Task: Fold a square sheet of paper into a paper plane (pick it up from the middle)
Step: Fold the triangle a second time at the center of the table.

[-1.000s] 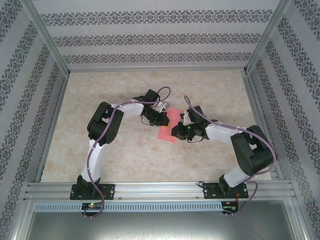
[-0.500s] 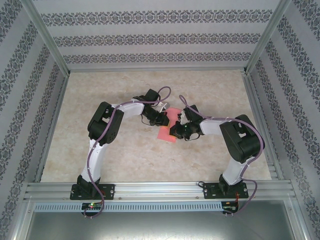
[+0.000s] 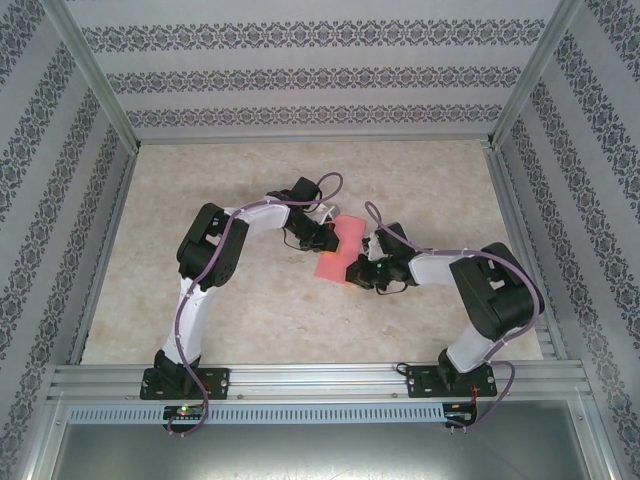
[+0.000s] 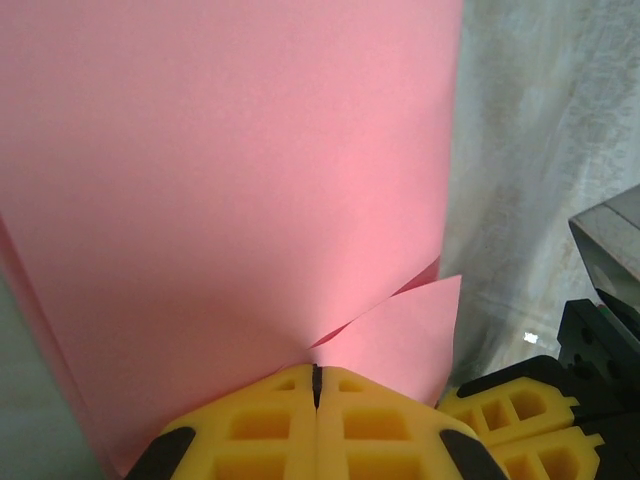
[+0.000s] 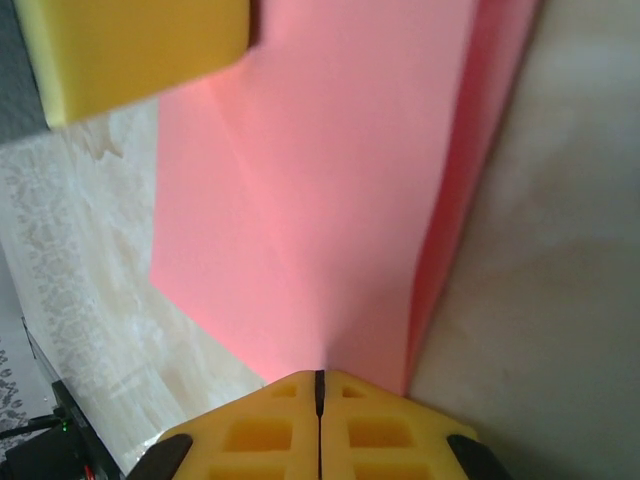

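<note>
A plain, unpatterned pink-red square sheet of paper [image 4: 230,200] against a cream table [image 3: 420,180] marbled in pale beige. The left gripper [image 4: 316,378] and right gripper [image 5: 319,380] show bright yellow pads edged in black. The left arm [image 3: 265,212] and right arm [image 3: 490,295] are black and white, trailed by purple cables [image 3: 178,325]. White walls [image 3: 300,75] carry bands of grey-violet floral print; the frame [image 3: 320,378] is silver.

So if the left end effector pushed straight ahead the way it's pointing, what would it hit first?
The pink sheet of paper: the left end effector is shut on it, and the sheet spreads across its line ahead. What lies behind is hidden, probably the table.
</note>
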